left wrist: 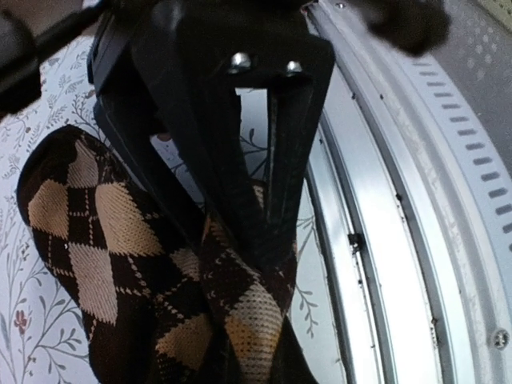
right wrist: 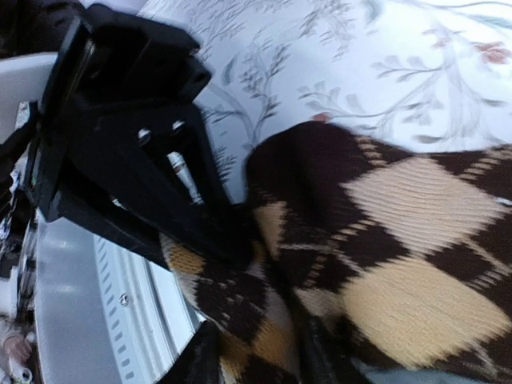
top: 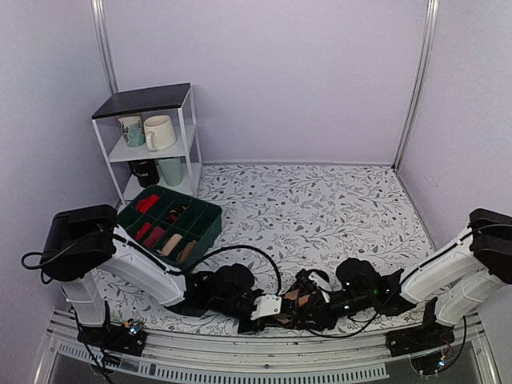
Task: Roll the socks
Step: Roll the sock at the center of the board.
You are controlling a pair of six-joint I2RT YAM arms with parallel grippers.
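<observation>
Our left gripper (left wrist: 258, 232) has its jaws squeezed shut on the socks (left wrist: 104, 232). A fold of the brown and tan diamond cloth is pinched between them. The rest of the socks spreads out flat on the flowery table (left wrist: 24, 320) on one side of the jaws. The metal rail (left wrist: 384, 240) runs along the other side. Our right gripper (right wrist: 256, 364) sits just beside the left one. The socks lie between its jaws and out past them. We cannot tell if those jaws are holding the cloth or are open.
</observation>
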